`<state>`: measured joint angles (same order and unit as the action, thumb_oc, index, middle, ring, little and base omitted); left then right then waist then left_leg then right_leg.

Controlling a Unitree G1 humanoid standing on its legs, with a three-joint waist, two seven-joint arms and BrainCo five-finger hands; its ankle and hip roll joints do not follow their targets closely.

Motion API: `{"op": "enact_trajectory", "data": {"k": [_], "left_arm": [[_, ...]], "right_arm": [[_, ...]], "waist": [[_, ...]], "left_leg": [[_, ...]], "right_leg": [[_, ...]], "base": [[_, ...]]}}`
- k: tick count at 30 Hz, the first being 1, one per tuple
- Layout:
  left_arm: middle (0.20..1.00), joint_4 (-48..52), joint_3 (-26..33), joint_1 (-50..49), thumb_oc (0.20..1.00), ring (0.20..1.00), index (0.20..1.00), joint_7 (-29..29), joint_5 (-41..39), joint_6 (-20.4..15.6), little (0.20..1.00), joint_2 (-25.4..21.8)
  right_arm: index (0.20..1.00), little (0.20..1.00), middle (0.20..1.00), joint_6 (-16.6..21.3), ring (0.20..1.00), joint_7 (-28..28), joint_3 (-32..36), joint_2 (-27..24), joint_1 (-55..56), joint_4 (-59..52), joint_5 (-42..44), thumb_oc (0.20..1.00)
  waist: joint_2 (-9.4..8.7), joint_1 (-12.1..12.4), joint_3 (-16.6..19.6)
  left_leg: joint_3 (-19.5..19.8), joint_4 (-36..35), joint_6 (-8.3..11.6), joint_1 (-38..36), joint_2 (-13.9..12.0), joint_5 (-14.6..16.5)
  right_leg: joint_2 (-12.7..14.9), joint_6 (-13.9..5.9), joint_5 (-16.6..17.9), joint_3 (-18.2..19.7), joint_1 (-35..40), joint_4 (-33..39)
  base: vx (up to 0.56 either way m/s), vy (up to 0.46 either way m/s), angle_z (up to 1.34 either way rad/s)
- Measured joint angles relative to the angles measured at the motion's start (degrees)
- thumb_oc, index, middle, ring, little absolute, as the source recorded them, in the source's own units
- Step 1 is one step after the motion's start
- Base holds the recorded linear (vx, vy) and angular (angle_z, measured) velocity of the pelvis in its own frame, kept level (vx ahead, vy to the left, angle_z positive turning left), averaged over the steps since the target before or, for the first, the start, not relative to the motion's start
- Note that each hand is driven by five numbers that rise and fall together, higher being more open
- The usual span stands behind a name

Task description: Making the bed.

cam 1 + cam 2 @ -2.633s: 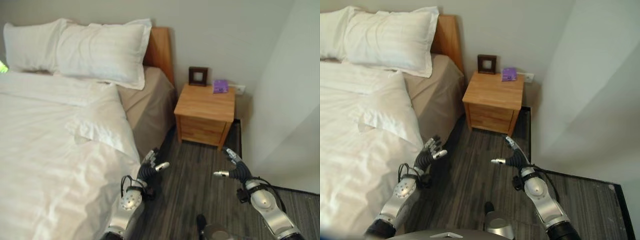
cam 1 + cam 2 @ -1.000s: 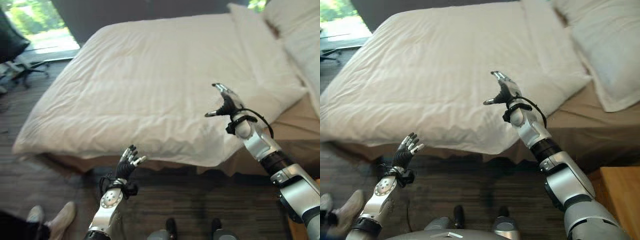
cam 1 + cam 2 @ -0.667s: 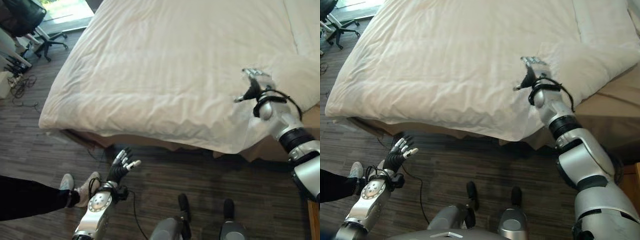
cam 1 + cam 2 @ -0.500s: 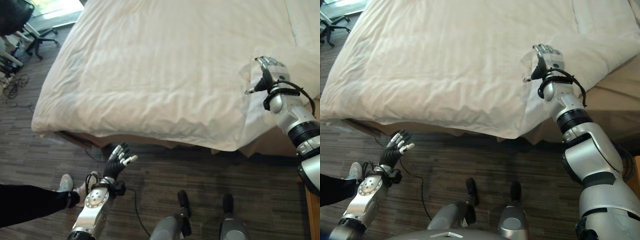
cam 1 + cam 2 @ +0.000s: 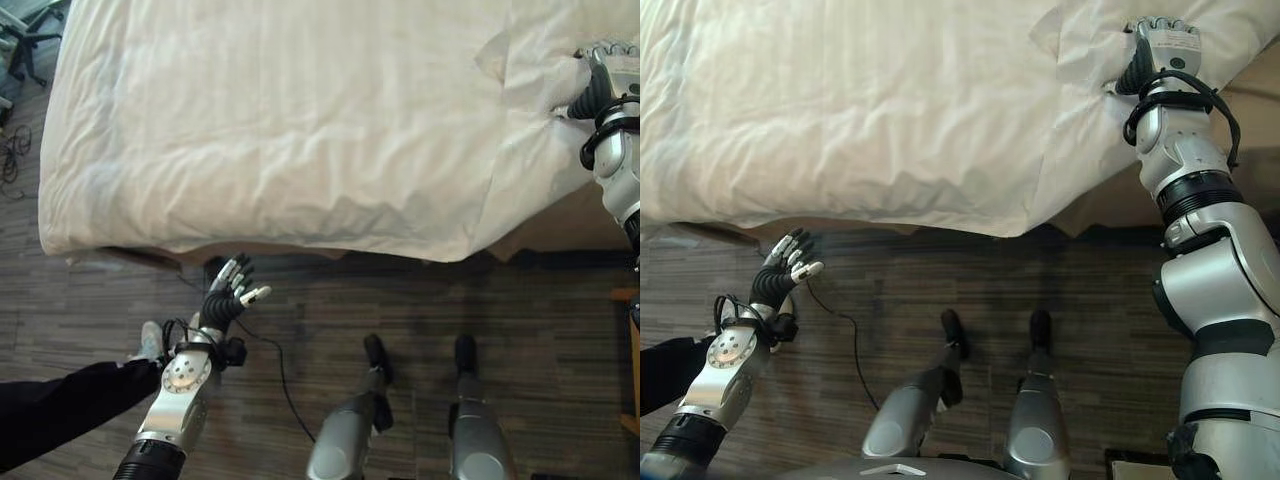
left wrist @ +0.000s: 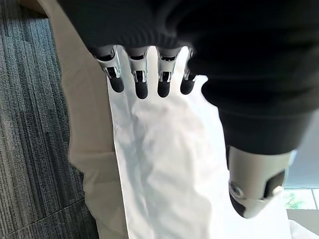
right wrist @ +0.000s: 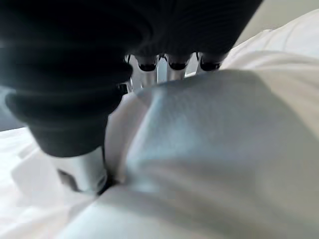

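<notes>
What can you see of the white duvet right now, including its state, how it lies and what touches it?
The white duvet looks like soft cotton, lightly wrinkled with faint stripes. It lies spread flat over most of the bed and its near edge hangs over the side above the dark wood floor. Near the right end a folded-back corner is bunched up, and the right hand grips that fold, fingers and thumb closed round the cloth. The left hand hangs open over the floor, clear of the duvet.

White duvet (image 5: 870, 110) spread over bed, right hand (image 5: 1155, 55) on its folded corner, left hand (image 5: 780, 272) open above floor (image 5: 870, 320)
</notes>
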<state>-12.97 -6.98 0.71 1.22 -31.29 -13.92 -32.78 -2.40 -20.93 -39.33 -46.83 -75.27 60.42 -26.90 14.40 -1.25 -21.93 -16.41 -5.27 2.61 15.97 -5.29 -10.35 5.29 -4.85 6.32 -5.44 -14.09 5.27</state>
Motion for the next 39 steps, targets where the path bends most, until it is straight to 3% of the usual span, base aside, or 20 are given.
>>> {"op": "enact_trajectory", "data": {"k": [5, 8, 9, 10, 11, 13, 16, 17, 19, 20, 21, 22, 24, 25, 30, 35, 39], "left_arm": [[1.000, 1.2, 2.1, -0.6, 1.000, 1.000, 1.000, 0.1, 0.0, 0.0, 1.000, 0.0], [1.000, 2.2, 3.1, -0.4, 1.000, 1.000, 1.000, 0.1, 0.0, -0.2, 1.000, -0.1], [1.000, 3.4, 3.5, 0.5, 1.000, 1.000, 1.000, 0.0, 0.0, -0.1, 1.000, -0.4], [1.000, 3.5, 3.3, 1.9, 1.000, 1.000, 1.000, -0.2, 0.0, -0.4, 1.000, -1.1], [1.000, 3.0, 3.0, 2.8, 1.000, 1.000, 1.000, -0.4, 0.0, -0.3, 1.000, -1.3], [1.000, 2.9, 2.2, 0.9, 1.000, 1.000, 1.000, -1.3, 0.0, 0.3, 1.000, -1.4], [1.000, -3.6, -1.7, 4.8, 1.000, 1.000, 1.000, -0.2, 0.8, 1.5, 1.000, -0.1], [1.000, -5.1, -2.4, 7.3, 1.000, 1.000, 1.000, 0.4, 1.1, 2.8, 1.000, 0.5], [1.000, -6.2, -3.0, 9.9, 1.000, 1.000, 1.000, 0.8, 1.1, 3.3, 1.000, 2.0], [1.000, -6.6, -3.1, 11.2, 1.000, 1.000, 1.000, 0.9, 1.1, 3.3, 1.000, 3.3], [1.000, -6.5, -3.2, 11.3, 1.000, 1.000, 1.000, 1.1, 1.0, 3.3, 1.000, 4.3], [1.000, -6.5, -2.7, 11.2, 1.000, 1.000, 1.000, 1.3, 1.0, 3.2, 1.000, 4.5], [1.000, -7.1, -3.1, 9.9, 1.000, 1.000, 1.000, 2.3, 0.9, 3.5, 1.000, 5.2], [1.000, -8.1, -2.8, 10.3, 1.000, 1.000, 1.000, 2.5, 1.0, 3.4, 1.000, 5.7], [1.000, -8.8, -5.1, 7.5, 1.000, 1.000, 1.000, 3.0, 1.1, 4.2, 1.000, 6.3], [1.000, -10.5, -6.1, 6.9, 1.000, 1.000, 1.000, 2.7, 1.2, 4.6, 1.000, 6.4], [1.000, -11.6, -6.3, 7.1, 1.000, 1.000, 1.000, 2.6, 1.1, 4.5, 1.000, 6.4]], "right_arm": [[0.200, 0.200, 0.200, 0.2, 0.200, 0.0, 0.1, -0.3, -0.1, -1.4, 0.6, 0.200], [0.200, 0.200, 0.200, 0.1, 0.200, 0.1, 0.5, -0.6, 0.2, -2.8, 1.1, 0.200], [0.200, 0.200, 0.200, -0.1, 0.200, 0.1, 0.7, -2.3, 1.0, -5.2, 2.3, 0.200], [0.200, 0.200, 0.200, -0.2, 0.200, 0.2, 2.5, -2.5, 2.0, -5.2, 2.8, 0.200], [0.200, 0.200, 0.200, -0.4, 0.200, 0.4, 4.8, -2.2, 3.8, -5.2, 3.4, 0.200], [0.200, 0.200, 0.200, -0.8, 0.200, 0.7, 6.5, -2.5, 7.4, -6.5, 3.4, 0.200], [0.200, 0.200, 0.200, -1.5, 0.200, 1.3, 15.4, -3.3, 13.4, -10.1, 3.3, 0.200], [0.200, 0.200, 0.200, -2.5, 0.200, 1.2, 15.4, -3.3, 15.0, -10.3, 3.3, 0.200], [0.200, 0.200, 0.200, -3.2, 0.200, 1.3, 16.7, -2.3, 18.7, -10.0, 3.3, 0.200], [0.200, 0.200, 0.200, -2.3, 0.200, 0.6, 18.5, -2.3, 21.6, -10.6, 3.4, 0.200], [0.200, 0.200, 0.200, -2.3, 0.200, 0.3, 20.2, -1.6, 25.1, -11.9, 3.7, 0.200], [0.200, 0.200, 0.200, -1.9, 0.200, 0.0, 23.8, 1.2, 30.7, -15.1, 4.6, 0.200], [0.200, 0.200, 0.200, -1.0, 0.200, 0.3, 23.8, 4.4, 32.7, -16.1, 4.8, 0.200], [0.200, 0.200, 0.200, -0.9, 0.200, 0.0, 25.4, 5.1, 34.4, -17.3, 4.9, 0.200], [0.200, 0.200, 0.200, -0.8, 0.200, 0.9, 24.8, 7.3, 35.5, -15.0, 5.0, 0.200], [0.200, 0.200, 0.200, -0.6, 0.200, 1.7, 21.6, 6.9, 34.6, -13.6, 5.0, 0.200], [0.200, 0.200, 0.200, -0.6, 0.200, 2.8, 14.9, 4.8, 25.7, -4.4, 4.3, 0.200]], "waist": [[-0.15, -0.2, -0.1], [-1.76, -0.3, -1.6], [-3.61, -0.5, -3.5], [-6.48, -1.3, -5.5], [-8.54, -1.8, -6.9], [-9.03, -2.6, -7.0], [-6.84, -4.2, -6.9], [-7.34, -5.3, -7.2], [-9.06, -6.2, -7.2], [-8.61, -6.2, -7.3], [-9.23, -6.3, -7.2], [-11.56, -5.8, -6.0], [-11.37, -3.9, -4.5], [-11.90, -3.8, -3.9], [-14.22, -3.2, 0.6], [-13.72, -3.6, 1.8], [-12.00, -5.0, 2.4]], "left_leg": [[-0.6, 0.0, 0.00, -0.5, -0.1, 0.0], [0.0, 1.9, 0.48, -1.3, 0.1, -0.4], [0.5, 5.9, 1.16, 0.0, 0.4, -0.9], [1.7, 9.8, 3.72, 0.8, 1.2, -2.8], [2.3, 12.3, 4.52, 0.6, 1.9, -3.0], [0.4, 12.0, 3.10, -2.8, 1.9, -1.2], [-1.7, 6.1, -1.52, -8.4, 2.2, 2.9], [-1.7, 4.6, -2.88, -9.0, 2.9, 4.2], [-2.2, 4.7, -3.15, -9.2, 3.8, 3.9], [-1.6, 5.5, -4.54, -9.1, 3.6, 3.7], [-1.4, 5.5, -3.92, -9.6, 3.6, 4.4], [-0.8, 5.3, -3.05, -11.1, 4.2, 4.4], [-0.5, 5.6, -1.58, -11.2, 1.6, 5.0], [-0.5, 5.9, -1.02, -11.4, 1.0, 4.8], [-2.3, 4.6, -1.10, -11.7, -1.7, 4.3], [-3.9, 3.1, -1.10, -14.5, -2.0, 4.3], [-5.9, 0.7, -1.08, -14.1, -1.7, 4.3]], "right_leg": [[-0.1, 0.04, 0.0, 1.8, -0.8, -0.8], [-0.1, 0.06, -0.4, 2.7, -0.8, -3.2], [0.9, 0.96, -2.6, 2.8, -2.5, -8.2], [2.4, 1.14, -4.5, 2.7, -2.8, -12.3], [4.2, 1.49, -5.2, 2.1, -1.7, -14.1], [3.9, 1.21, -5.8, 1.7, 0.6, -14.0], [3.3, -0.90, -8.5, 1.6, 0.0, -19.5], [3.9, -2.17, -10.0, 2.6, -1.4, -22.8], [5.3, -2.62, -11.1, 6.1, -3.1, -25.2], [6.4, -1.68, -12.7, 7.3, -3.6, -28.3], [6.7, -2.54, -13.2, 7.9, -2.5, -29.6], [7.2, -3.84, -13.7, 9.7, 0.0, -26.6], [4.2, -3.26, -12.5, 9.7, 0.9, -25.1], [4.2, -2.89, -12.3, 9.9, 1.1, -24.1], [1.0, -1.25, -11.8, 10.6, 0.6, -22.9], [0.5, -1.48, -10.9, 11.7, 3.7, -18.7], [0.6, -2.39, -8.2, 12.7, 3.6, -14.1]], "base": [[-0.08, -0.058, -0.15], [-0.24, -0.278, -0.18], [-0.06, -0.148, 0.19], [0.00, -0.009, 0.37], [0.01, 0.151, 0.43], [-0.08, 0.113, 0.10], [-0.14, -0.019, 0.03], [-0.13, -0.115, 0.21], [-0.12, -0.369, 0.03], [-0.03, -0.490, 0.11], [0.06, -0.235, 0.32], [0.03, -0.311, 0.01], [-0.07, -0.330, -0.33], [-0.08, -0.246, -0.27], [-0.05, -0.151, -0.24], [-0.09, -0.086, -0.20], [-0.10, -0.019, -0.19]]}}
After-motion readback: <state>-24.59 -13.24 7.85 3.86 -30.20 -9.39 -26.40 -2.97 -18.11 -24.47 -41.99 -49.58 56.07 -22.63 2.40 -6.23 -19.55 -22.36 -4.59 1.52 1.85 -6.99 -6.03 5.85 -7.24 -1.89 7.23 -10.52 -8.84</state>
